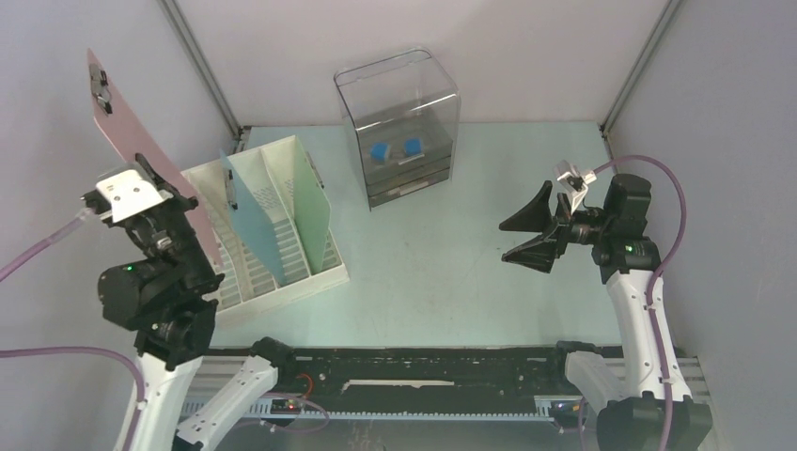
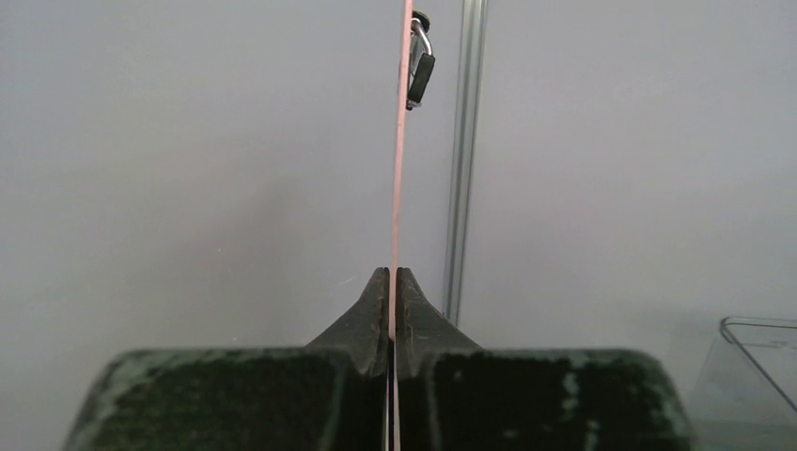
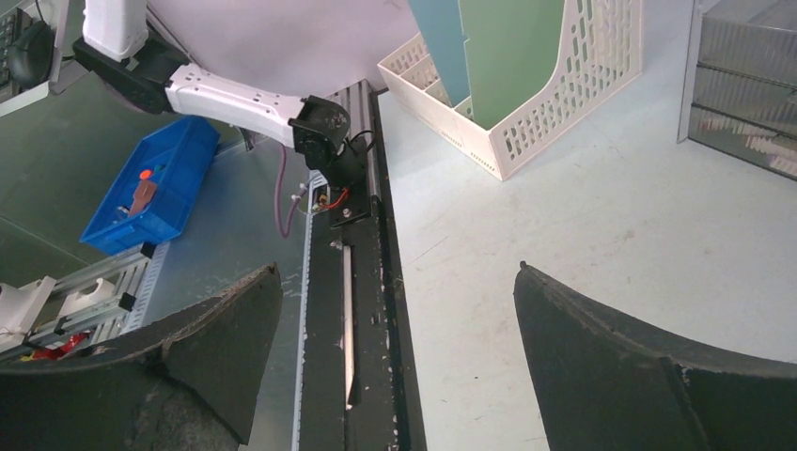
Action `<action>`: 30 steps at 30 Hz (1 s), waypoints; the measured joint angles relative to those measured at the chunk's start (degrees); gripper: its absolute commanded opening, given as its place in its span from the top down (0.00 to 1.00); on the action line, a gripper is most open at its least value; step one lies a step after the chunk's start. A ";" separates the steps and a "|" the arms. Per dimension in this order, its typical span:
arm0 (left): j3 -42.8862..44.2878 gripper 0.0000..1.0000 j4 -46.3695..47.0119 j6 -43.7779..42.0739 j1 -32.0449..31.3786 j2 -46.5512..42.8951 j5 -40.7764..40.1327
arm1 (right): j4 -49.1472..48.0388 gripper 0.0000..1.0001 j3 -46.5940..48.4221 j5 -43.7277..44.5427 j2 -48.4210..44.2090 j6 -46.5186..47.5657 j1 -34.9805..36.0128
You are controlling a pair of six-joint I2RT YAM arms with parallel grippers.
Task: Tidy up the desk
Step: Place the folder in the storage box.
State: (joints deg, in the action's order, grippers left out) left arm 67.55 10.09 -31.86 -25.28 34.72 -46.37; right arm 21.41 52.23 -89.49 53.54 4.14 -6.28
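The desk [image 1: 451,272] is a pale mint-green top between grey walls. My left gripper [image 1: 177,202] is raised at the left, above the white file rack [image 1: 282,272], and is shut on the long side edge of a pink clipboard [image 1: 141,141]. In the left wrist view the board [image 2: 402,141] stands edge-on between the closed fingers [image 2: 414,301], with its metal clip [image 2: 419,66] at the top. My right gripper [image 1: 506,241] hovers over the right half of the desk, open and holding nothing; its wrist view shows it [image 3: 396,270] above the front rail [image 3: 362,310].
The rack holds a blue board [image 1: 249,211] and a green board [image 1: 315,202], both upright. A clear drawer box [image 1: 399,122] with blue items [image 1: 381,150] stands at the back centre. A black rail [image 1: 423,366] runs along the front edge. A blue bin [image 3: 150,183] sits off the desk.
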 measured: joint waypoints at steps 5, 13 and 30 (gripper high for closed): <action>-5.40 1.00 -2.32 8.31 10.91 0.31 6.99 | 0.11 0.00 0.00 0.00 0.00 0.00 -0.11; -18.32 1.00 -4.04 18.16 17.99 -2.54 17.99 | 0.17 0.00 0.00 0.00 0.15 -0.02 -0.11; -36.39 1.00 5.20 19.89 26.60 -7.37 27.17 | 0.22 0.00 0.00 0.00 0.55 0.00 -0.39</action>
State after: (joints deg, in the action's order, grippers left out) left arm 31.16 15.29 -11.97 1.32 27.35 -19.20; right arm 21.63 52.23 -89.49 54.08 4.14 -6.68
